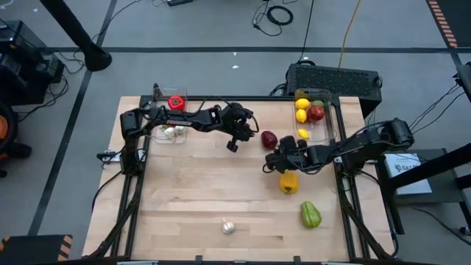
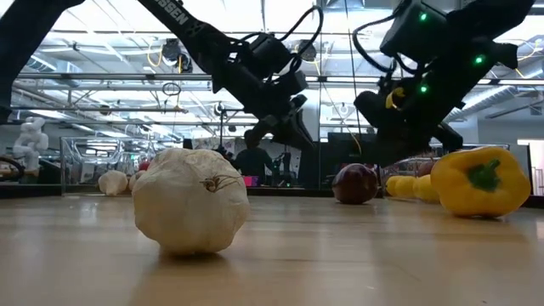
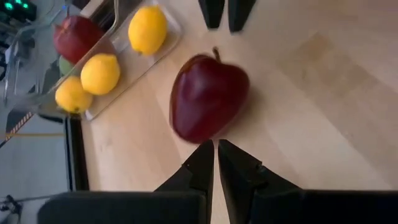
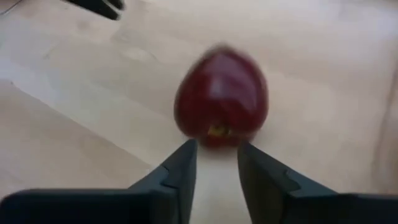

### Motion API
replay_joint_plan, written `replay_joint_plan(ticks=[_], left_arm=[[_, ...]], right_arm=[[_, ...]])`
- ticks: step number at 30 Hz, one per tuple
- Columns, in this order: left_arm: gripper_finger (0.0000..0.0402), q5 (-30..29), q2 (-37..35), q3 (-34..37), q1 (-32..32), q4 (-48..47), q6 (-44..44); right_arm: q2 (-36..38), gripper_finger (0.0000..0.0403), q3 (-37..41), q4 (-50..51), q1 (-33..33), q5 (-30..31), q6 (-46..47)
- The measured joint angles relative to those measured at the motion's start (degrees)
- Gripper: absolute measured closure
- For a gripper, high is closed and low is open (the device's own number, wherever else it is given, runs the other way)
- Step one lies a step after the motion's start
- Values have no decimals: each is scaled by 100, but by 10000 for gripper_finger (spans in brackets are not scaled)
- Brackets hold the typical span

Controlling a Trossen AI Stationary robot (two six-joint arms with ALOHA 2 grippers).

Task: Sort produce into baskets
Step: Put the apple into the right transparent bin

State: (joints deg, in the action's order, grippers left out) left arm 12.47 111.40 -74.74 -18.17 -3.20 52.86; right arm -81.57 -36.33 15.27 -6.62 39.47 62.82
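- Since both arms were pointed at the same red apple [image 1: 269, 138], this looked like the approach step for picking it up and getting it to the right basket [image 1: 329, 129], where lemons and another apple already sat.
- My guess for the next move: the right gripper [image 4: 216, 163] needed to ease forward so the apple sat between its fingers, then close. It'd roll easily, so a straddle, not a nudge.
- That right gripper was slightly open and empty, its fingertips just short of the apple and not touching it as far as I could tell.
- The left gripper [image 3: 216, 155] hovered just on the other side of the apple with its fingers nearly together, holding nothing.
- Further out: a yellow pepper [image 1: 289, 182] and a green pepper [image 1: 310, 214] lay near the right arm, a garlic bulb [image 1: 228, 227] sat alone at the front edge of the table [image 1: 191, 199], and the left basket [image 1: 174, 118] held a red pepper and garlic.
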Motion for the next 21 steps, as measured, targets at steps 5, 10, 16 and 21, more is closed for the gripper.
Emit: replay_joint_plan(ticks=[5, 10, 16, 21], left_arm=[[371, -279, 214, 0, 175, 470, -1], [371, -1032, 413, -24, 328, 1022, 4], [371, -1149, 508, -16, 309, 1117, 46], [371, -1150, 599, -15, 269, 1211, 46]], right_arm=[[-111, 256, 1, -8, -36, -229, 772], [-111, 241, -3, 59, -10, -144, 899], [-111, 241, -3, 143, 57, 47, 884], [-255, 241, -3, -22, 143, 148, 877]])
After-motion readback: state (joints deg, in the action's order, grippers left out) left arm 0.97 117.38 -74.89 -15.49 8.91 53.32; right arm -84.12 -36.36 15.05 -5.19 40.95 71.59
